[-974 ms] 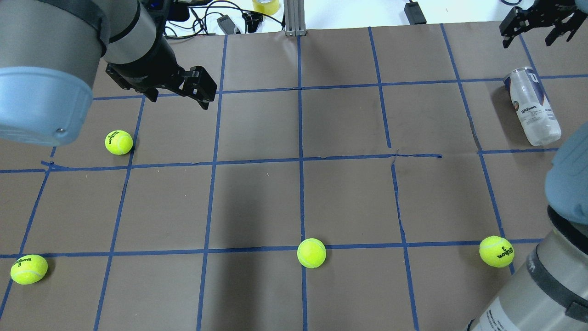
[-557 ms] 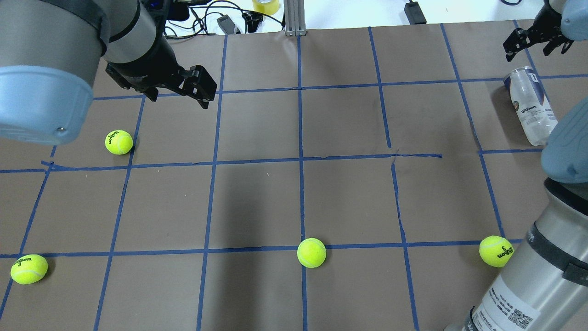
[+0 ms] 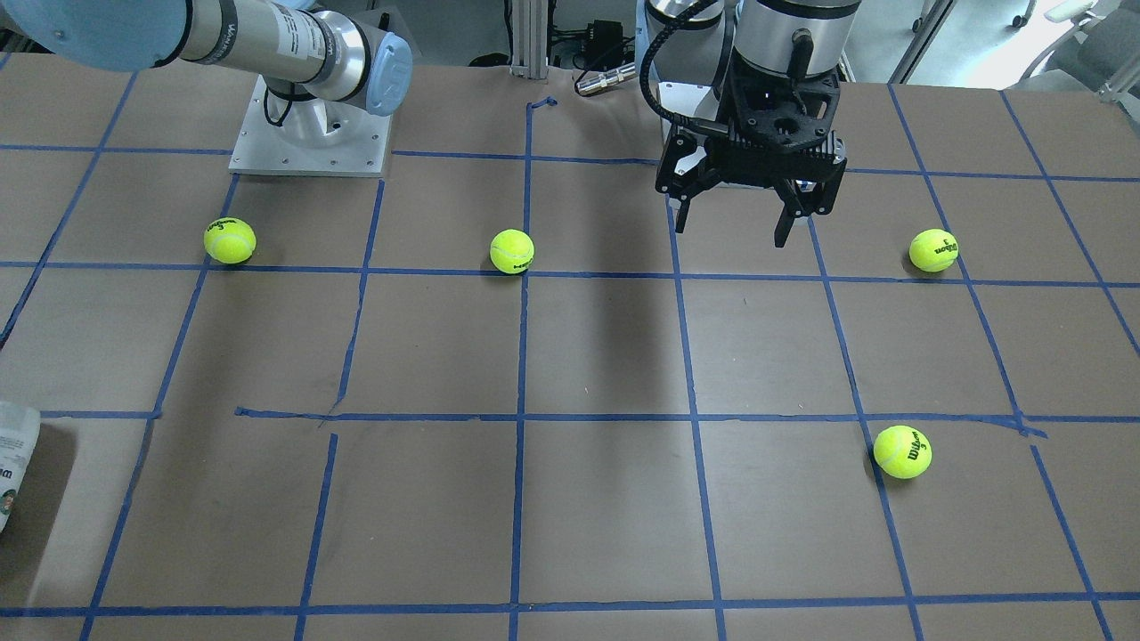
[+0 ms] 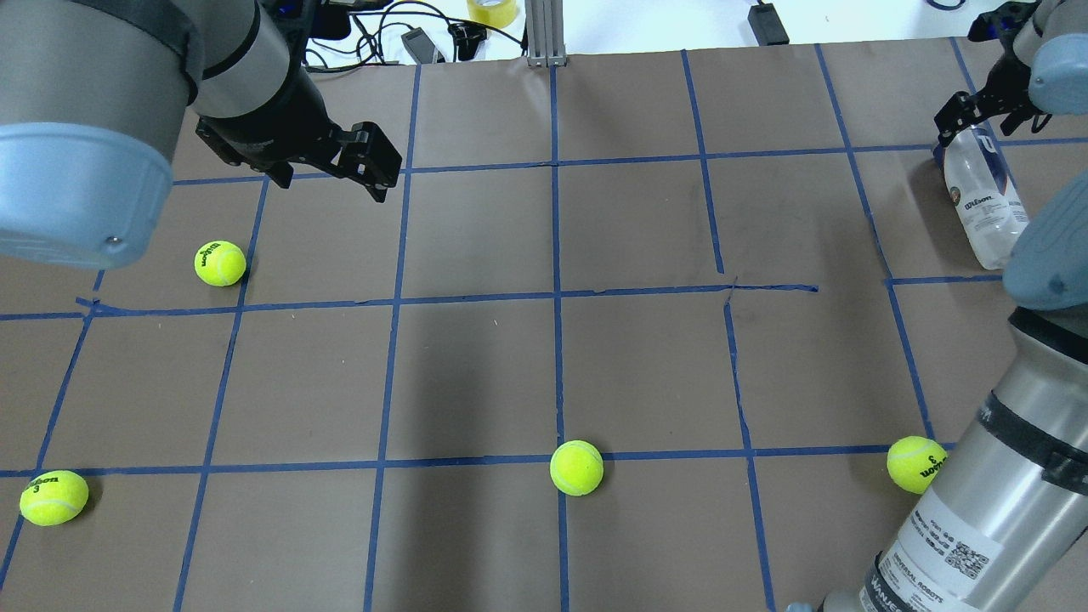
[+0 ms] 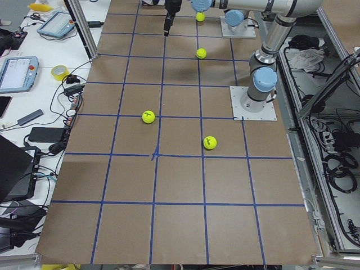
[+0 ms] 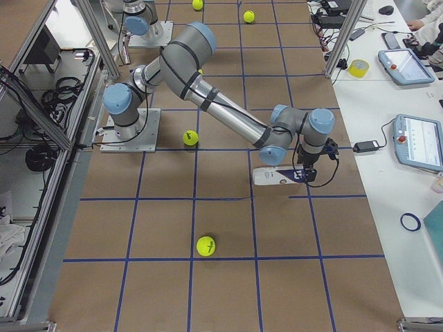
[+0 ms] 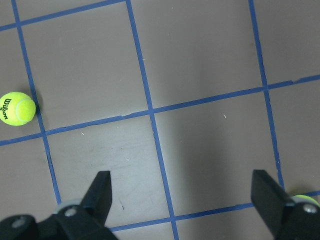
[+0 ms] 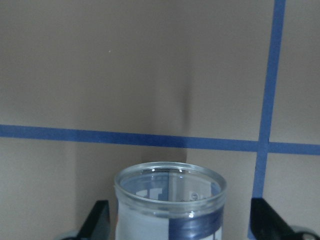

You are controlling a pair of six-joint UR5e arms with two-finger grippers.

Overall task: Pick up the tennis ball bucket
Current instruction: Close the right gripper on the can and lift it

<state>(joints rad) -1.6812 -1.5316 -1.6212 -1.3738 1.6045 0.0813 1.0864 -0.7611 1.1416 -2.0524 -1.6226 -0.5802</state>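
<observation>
Closest to the robot, the right arm [image 4: 977,510] has swung in over the near corner and now hides the edge of the tennis ball [image 4: 914,463] sitting there from the top camera. The balls [image 4: 576,467] haven't budged.

A bit further out, the left gripper [image 3: 732,227] hangs above the table [image 4: 637,365] with its claw spread wide and nothing in it. It's in the same spot as a second ago, so it's basically sitting this one out.

The real action is at the far right. The tennis ball bucket [image 4: 986,208] lies on its side there, mouth pointing away from the robot. The right gripper [image 4: 984,119] has dropped from well beyond it down onto that far end. The wrist cam shows the clear rim [image 8: 170,172] sitting between the two fingers [image 8: 97,220]. The jaws are spread to either side and aren't touching plastic as far as I can tell.

I'd say the approach is about done and the pinch comes next; nothing's lifted yet. The arm is stretched way out with the wrist pointing down.
</observation>
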